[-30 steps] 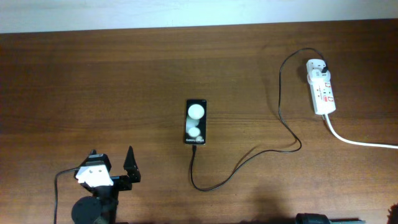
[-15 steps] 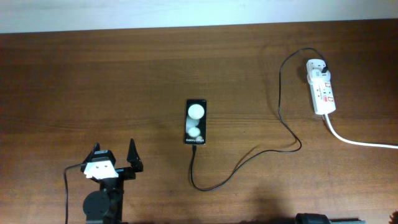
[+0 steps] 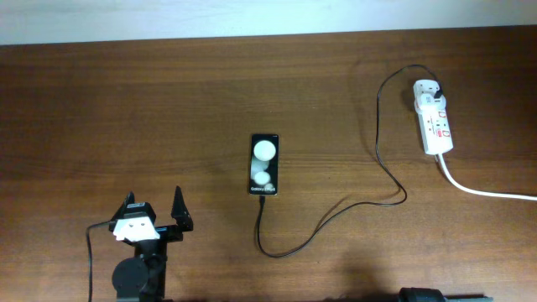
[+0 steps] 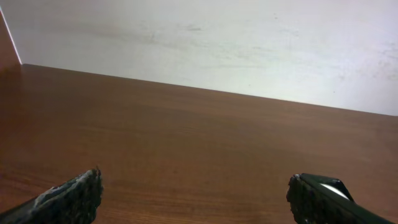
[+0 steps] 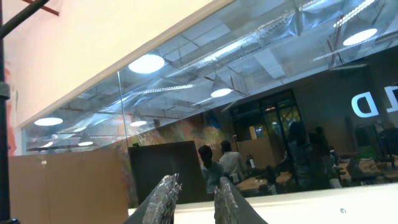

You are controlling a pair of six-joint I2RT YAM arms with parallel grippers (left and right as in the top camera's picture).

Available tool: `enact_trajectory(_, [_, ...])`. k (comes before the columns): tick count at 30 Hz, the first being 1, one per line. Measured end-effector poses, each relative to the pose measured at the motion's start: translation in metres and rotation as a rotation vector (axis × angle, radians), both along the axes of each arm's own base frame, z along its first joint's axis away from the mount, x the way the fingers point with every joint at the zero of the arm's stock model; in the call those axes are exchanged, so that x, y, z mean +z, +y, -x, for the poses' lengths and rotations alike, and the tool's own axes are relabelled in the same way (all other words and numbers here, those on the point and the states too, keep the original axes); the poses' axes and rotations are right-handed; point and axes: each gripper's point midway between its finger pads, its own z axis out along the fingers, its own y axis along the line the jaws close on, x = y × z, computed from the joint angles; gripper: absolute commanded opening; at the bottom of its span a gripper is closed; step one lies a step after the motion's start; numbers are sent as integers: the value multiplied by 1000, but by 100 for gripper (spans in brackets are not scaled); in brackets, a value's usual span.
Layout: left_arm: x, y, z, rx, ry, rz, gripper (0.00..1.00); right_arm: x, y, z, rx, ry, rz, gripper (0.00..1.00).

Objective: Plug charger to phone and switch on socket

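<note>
The black phone [image 3: 264, 164] lies flat at mid table, with two white round spots showing. The thin black charger cable [image 3: 336, 214] meets the phone's near end, loops to the right and runs up to a black plug [image 3: 438, 89] at the far end of the white socket strip [image 3: 434, 119]. My left gripper [image 3: 153, 211] is open and empty at the near left, well left of the phone. In the left wrist view the left gripper [image 4: 196, 186] spans bare table. My right gripper [image 5: 198, 180] points up at a window, with its fingers close together and nothing between them.
A thick white cord [image 3: 487, 191] runs from the socket strip off the right edge. A pale wall [image 3: 252, 17] borders the table's far side. A dark part of the right arm [image 3: 424, 294] shows at the bottom edge.
A second ago my left gripper sat turned and slightly further left; it has squared up and shifted right. Only my right gripper has moved in the last half second.
</note>
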Motion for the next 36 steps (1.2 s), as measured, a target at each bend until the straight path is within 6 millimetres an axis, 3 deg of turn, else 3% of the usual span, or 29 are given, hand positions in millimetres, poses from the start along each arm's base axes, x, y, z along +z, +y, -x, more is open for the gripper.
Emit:
enact_trajectory(1, [0, 0, 0, 0, 1, 0, 99, 0, 0, 2, 0, -4, 0, 24])
enact_trajectory(4, [0, 0, 0, 0, -1, 0, 99, -1, 0, 5, 1, -9, -1, 38])
enact_trajectory(12, [0, 1, 0, 6, -1, 0, 99, -3, 2, 18, -2, -34, 6, 49])
enact_trajectory(13, [0, 5, 0, 21, -1, 0, 99, -3, 2, 19, -2, -37, 5, 56])
enact_trajectory(14, [0, 6, 0, 24, -1, 0, 99, -3, 2, 20, -2, -39, 6, 71])
enact_trajectory(15, [0, 6, 0, 24, -1, 0, 99, -3, 2, 22, -3, -45, 7, 97])
enact_trajectory(18, [0, 6, 0, 24, -1, 0, 99, -3, 1, 23, -9, -46, 2, 99])
enact_trajectory(20, [0, 6, 0, 24, -1, 0, 99, 0, -18, 18, -94, -44, -70, 99])
enact_trajectory(23, [-1, 6, 0, 24, 1, 0, 99, -51, -61, -21, -296, 205, -208, 99])
enact_trajectory(25, [-1, 6, 0, 24, 1, 0, 99, -68, -73, -39, -353, 258, -236, 99])
enact_trajectory(26, [-1, 6, 0, 24, 1, 0, 99, -78, -78, -60, -369, 273, -245, 99])
enact_trajectory(30, [-1, 6, 0, 24, 1, 0, 99, -160, -86, -148, -389, 466, -231, 99])
enact_trajectory(32, [-1, 6, 0, 24, 1, 0, 99, -196, -89, -176, -394, 522, -225, 99])
enact_trajectory(34, [-1, 6, 0, 24, 0, 0, 99, -261, -92, -208, -407, 647, -214, 99])
enact_trajectory(36, [-1, 6, 0, 24, 0, 0, 99, -286, -93, -220, -408, 666, -212, 99])
